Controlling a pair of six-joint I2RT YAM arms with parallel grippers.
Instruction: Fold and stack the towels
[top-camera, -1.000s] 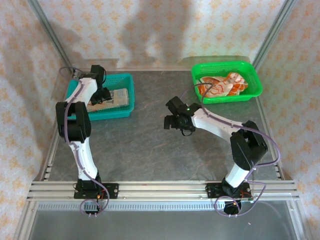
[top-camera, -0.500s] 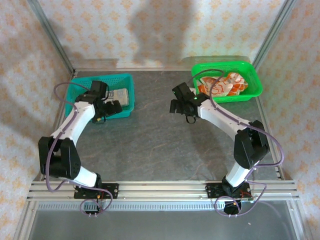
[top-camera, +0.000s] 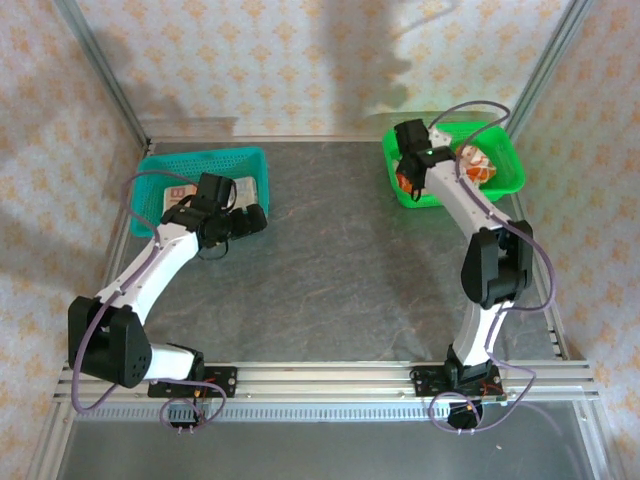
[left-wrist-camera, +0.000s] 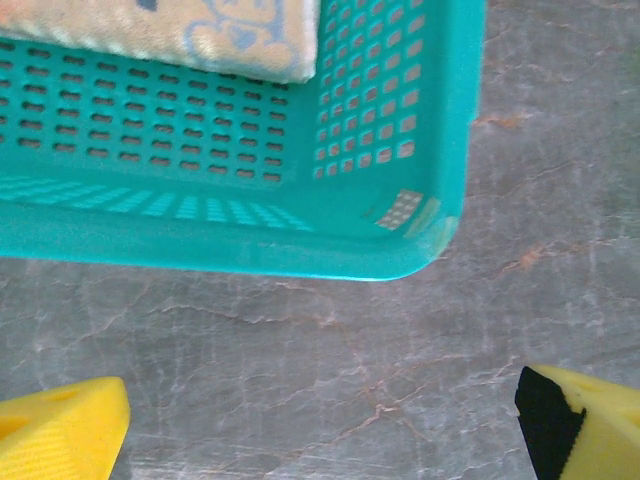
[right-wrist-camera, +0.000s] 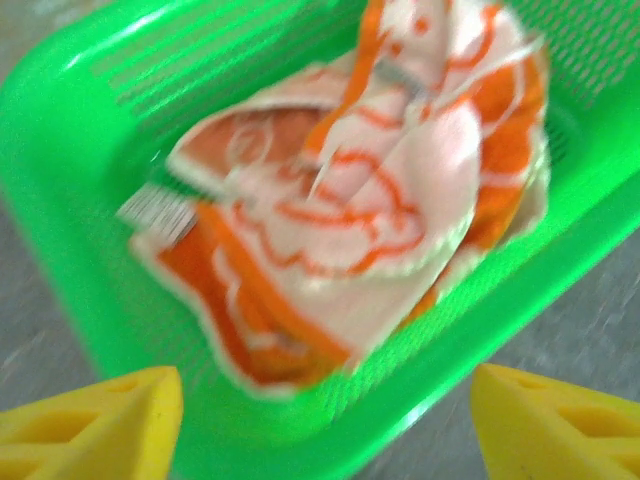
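Crumpled orange-and-cream towels lie heaped in the green basket at the back right of the table. From above, the towels show beside my right gripper, which hovers over the basket's left end. That right gripper is open, with yellow fingers wide apart and nothing between them. A folded towel lies flat in the teal basket. My left gripper is open over bare table just outside the basket's corner.
The teal basket stands at the back left and the green basket at the back right. Grey marble-patterned tabletop stretches between them. Aluminium frame posts and patterned walls close in the back and sides.
My right gripper has swung from the middle of the table up to the green basket. My left gripper has pulled out of the teal basket to the table beside its front right corner.
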